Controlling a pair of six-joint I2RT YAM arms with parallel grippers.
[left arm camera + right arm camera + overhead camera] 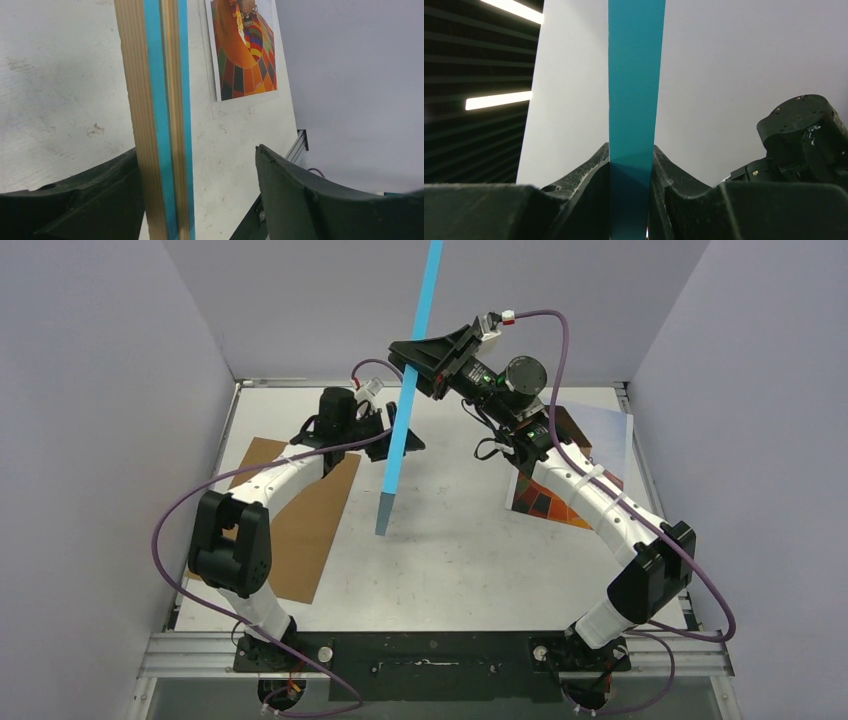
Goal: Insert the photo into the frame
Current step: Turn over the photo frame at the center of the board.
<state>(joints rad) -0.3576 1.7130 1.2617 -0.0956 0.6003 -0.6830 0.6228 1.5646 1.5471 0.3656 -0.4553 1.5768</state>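
The blue frame (405, 430) stands on edge above the table, tilted, its top past the back wall's upper edge. My right gripper (425, 355) is shut on its upper part; in the right wrist view the blue strip (634, 100) is pinched between both fingers (631, 155). My left gripper (395, 435) is open around the lower part. In the left wrist view the frame's wood-and-blue edge (162, 125) lies against the left finger (115, 190), with a wide gap to the right finger (295, 195). The balloon photo (245, 50) lies flat at the table's right (605, 435), partly under the right arm.
A plain brown backing board (300, 530) lies flat on the left of the table, partly under my left arm. Grey walls enclose the table on the left, back and right. An aluminium rail (440, 650) runs along the near edge.
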